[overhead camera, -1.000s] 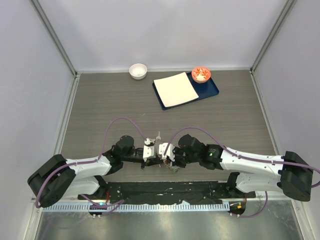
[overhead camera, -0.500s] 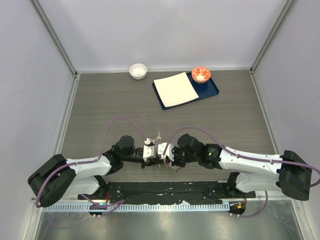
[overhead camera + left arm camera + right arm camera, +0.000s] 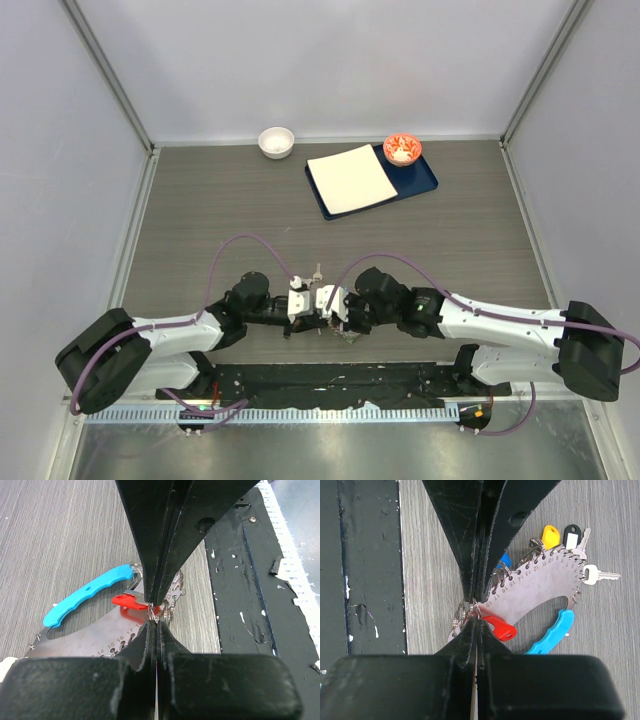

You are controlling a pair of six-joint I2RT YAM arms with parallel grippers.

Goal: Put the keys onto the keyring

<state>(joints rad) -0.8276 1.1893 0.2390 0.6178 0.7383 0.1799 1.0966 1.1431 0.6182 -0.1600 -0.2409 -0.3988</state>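
Looking down from above, we see the left gripper [image 3: 299,302] and the right gripper [image 3: 329,303] meeting tip to tip near the front edge of the table [image 3: 200,220], well apart from the white bowl [image 3: 276,141] and the blue tray [image 3: 428,182] at the far side. On the left wrist view the fingers [image 3: 145,535] are pressed flat together with no gap, nipping a cluster of small rings [image 3: 171,608] at one end of the keyring [image 3: 97,644], a flat numbered metal crescent with a light blue grip [image 3: 85,599]. The right hand is likewise closed on those rings from the other side. The keyring is held up above the wood just beside the black mat [image 3: 250,580]. A red key [image 3: 501,629] lies by the pinched end; a yellow key [image 3: 549,534], a black key [image 3: 572,534] and a bare silver key [image 3: 600,574] hang from holes along the rim.
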